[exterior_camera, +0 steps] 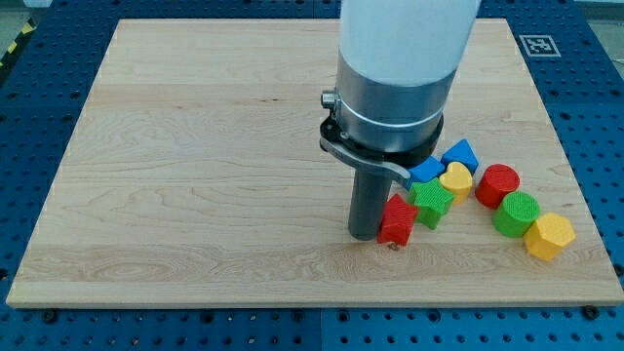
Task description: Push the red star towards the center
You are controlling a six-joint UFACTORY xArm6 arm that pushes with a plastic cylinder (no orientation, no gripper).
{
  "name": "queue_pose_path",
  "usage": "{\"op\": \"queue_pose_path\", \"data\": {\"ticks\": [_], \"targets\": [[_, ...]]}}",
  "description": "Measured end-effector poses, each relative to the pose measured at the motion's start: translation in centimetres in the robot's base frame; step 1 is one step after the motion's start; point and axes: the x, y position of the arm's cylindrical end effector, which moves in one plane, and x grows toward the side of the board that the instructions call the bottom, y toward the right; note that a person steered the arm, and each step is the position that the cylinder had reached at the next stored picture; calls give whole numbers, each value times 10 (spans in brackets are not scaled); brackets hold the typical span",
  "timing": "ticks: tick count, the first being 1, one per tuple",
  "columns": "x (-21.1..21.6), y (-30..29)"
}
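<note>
Camera view, red star [398, 221] chunky, ridged sides, touching my tip [366, 236]

The arm [405, 58] is held upright over the view's centre-right; my tip [366, 235] is set down on the board.

Red star [397, 220], green star [431, 200], yellow block [455, 179], blue blocks [460, 154], pale wood board [195, 146], dark rod [368, 207]
</note>
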Motion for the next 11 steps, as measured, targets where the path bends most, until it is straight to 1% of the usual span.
{"op": "queue_pose_path", "data": {"ticks": [1, 2, 3, 4, 5, 6, 9, 10, 11], "targets": [[3, -10], [39, -11], [41, 30], [33, 69], [33, 72], [28, 55], [-18, -10], [-37, -13], [-38, 1]]}}
